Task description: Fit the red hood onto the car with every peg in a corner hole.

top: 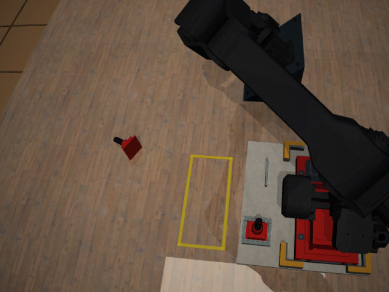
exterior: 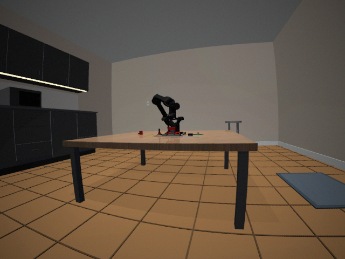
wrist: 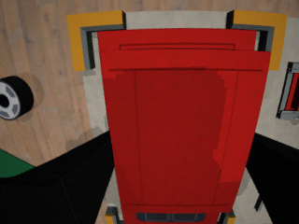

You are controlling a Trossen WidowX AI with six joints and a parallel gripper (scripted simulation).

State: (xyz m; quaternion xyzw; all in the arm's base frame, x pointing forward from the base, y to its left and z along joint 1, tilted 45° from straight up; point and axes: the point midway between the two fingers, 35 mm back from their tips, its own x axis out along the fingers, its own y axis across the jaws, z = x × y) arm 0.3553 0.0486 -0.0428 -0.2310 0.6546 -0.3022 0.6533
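Wrist view fills with the hood [wrist: 183, 137], clamped between the dark fingers at lower left and right, directly over the chassis [wrist: 181, 40] in its jig [wrist: 93, 25]; a wheel [wrist: 13, 97] lies mid-left. Top view hides the hood under the arm [top: 313, 132]. No legible writing.
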